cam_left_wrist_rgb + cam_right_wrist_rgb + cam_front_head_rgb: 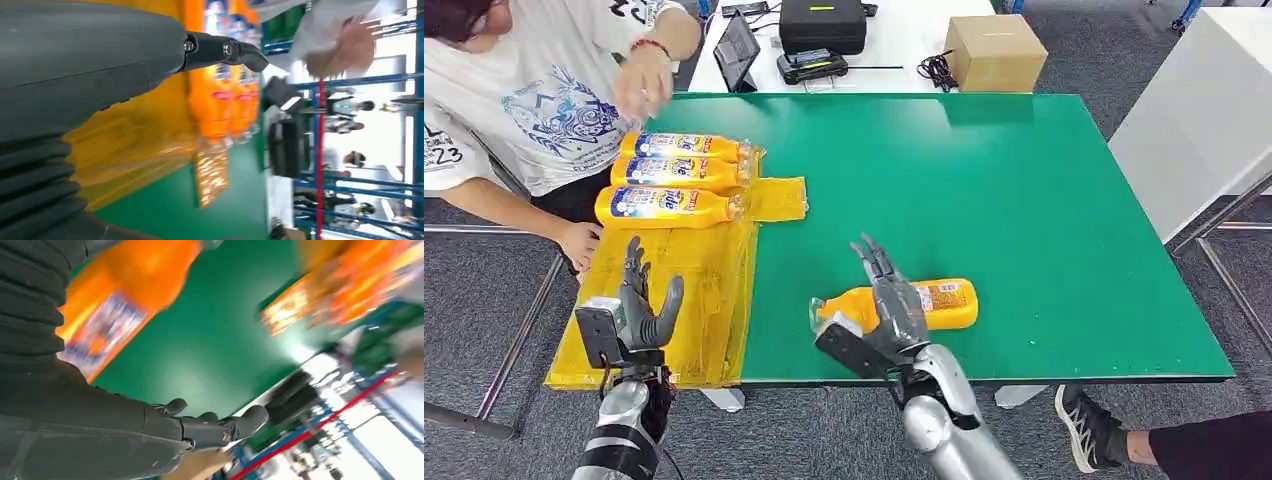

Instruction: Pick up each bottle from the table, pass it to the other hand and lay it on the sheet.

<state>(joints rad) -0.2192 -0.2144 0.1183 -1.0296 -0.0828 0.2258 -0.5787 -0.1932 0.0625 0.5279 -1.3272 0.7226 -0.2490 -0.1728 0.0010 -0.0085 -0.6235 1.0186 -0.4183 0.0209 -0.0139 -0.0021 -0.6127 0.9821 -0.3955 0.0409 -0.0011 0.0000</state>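
An orange plastic bottle with a blue, white and red label, its writing too small to read, lies on its side on the green table top near the front edge. The right hand is over it with fingers stretched out and apart, grasping nothing. 3 more orange bottles lie side by side on the yellow translucent plastic sheet at the table's left end; their labels read "Tide". The left hand is raised above the sheet's near part, released, fingers spread. A person in a white printed T-shirt reaches toward the 3 bottles.
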